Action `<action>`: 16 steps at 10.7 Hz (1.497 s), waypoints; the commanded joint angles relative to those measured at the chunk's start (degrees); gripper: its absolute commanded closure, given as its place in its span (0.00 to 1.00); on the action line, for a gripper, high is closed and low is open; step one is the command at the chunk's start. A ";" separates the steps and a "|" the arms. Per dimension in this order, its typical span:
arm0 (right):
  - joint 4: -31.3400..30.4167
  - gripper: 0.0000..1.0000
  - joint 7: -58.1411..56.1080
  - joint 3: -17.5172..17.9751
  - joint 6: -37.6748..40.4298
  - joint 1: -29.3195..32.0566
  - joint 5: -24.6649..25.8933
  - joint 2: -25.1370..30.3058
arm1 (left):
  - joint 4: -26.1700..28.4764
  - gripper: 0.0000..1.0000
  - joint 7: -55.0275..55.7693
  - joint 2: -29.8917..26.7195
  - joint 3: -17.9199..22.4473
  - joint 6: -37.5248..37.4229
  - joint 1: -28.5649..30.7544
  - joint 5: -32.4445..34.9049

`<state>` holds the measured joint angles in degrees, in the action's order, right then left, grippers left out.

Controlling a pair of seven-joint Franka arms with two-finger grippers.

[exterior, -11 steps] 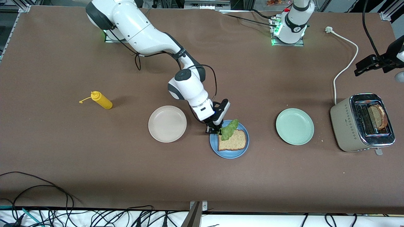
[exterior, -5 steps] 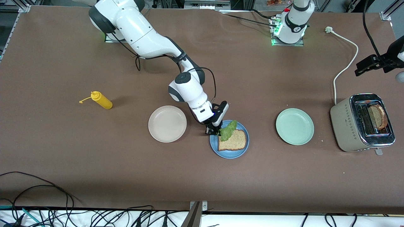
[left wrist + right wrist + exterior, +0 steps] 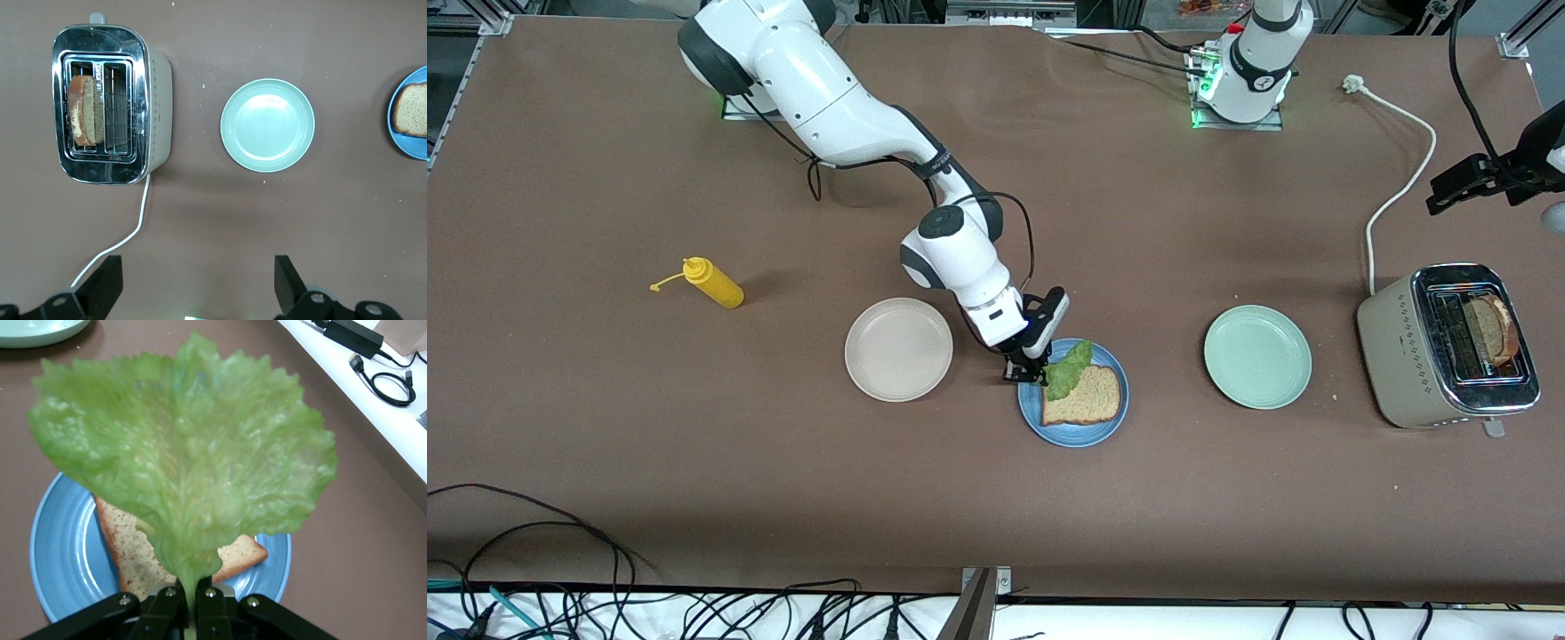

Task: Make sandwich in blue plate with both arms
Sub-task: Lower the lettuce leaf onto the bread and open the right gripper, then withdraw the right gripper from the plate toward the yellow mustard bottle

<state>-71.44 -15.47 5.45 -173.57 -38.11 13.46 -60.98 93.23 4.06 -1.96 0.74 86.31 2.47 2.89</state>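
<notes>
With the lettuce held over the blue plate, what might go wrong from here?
1. The right gripper, shut on only the stem of the ruffled green lettuce leaf, sits at the round sky-blue plate's rim; released here, the leaf may land partly off the speckled brown bread slice.
2. The second slice is in the cream toaster; the open left gripper is high above the table.

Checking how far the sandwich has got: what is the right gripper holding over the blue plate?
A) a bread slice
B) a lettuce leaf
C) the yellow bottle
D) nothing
B: the right gripper is shut on the stem of the lettuce leaf, above the bread slice on the blue plate.
</notes>
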 commanded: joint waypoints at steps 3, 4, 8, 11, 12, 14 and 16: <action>2.53 0.47 1.14 -0.71 -0.72 -1.00 0.25 -1.60 | -1.47 0.00 -0.01 0.47 -0.21 -1.23 0.52 -0.34; 2.53 0.39 1.92 -0.71 -0.72 -1.09 0.25 -1.60 | -1.47 0.00 -0.01 0.47 -0.21 -1.23 0.52 -0.34; 2.53 0.34 4.22 -0.71 -0.72 -1.71 0.25 -1.60 | -1.47 0.00 0.07 0.47 -0.21 -1.23 0.60 -0.34; 2.01 0.21 7.70 -0.62 -0.02 -1.88 -1.76 -0.37 | -1.47 0.00 -0.01 0.47 -0.21 -1.23 0.61 -0.34; 0.96 0.11 8.69 -0.62 0.07 -1.88 -2.12 1.02 | -1.47 0.00 0.07 0.47 -0.21 -1.23 0.61 -0.34; -1.50 0.04 8.70 -0.62 3.30 -1.18 -2.39 5.05 | -1.47 0.00 -0.01 0.47 -0.21 -1.23 0.61 -0.34; -6.23 0.00 8.61 -0.53 10.58 1.01 -2.48 12.60 | -1.47 0.00 -0.01 0.47 -0.21 -1.23 0.60 -0.34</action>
<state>-70.84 -7.23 5.11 -170.26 -38.91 11.99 -57.84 93.23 4.06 -1.96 0.74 86.31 2.65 2.89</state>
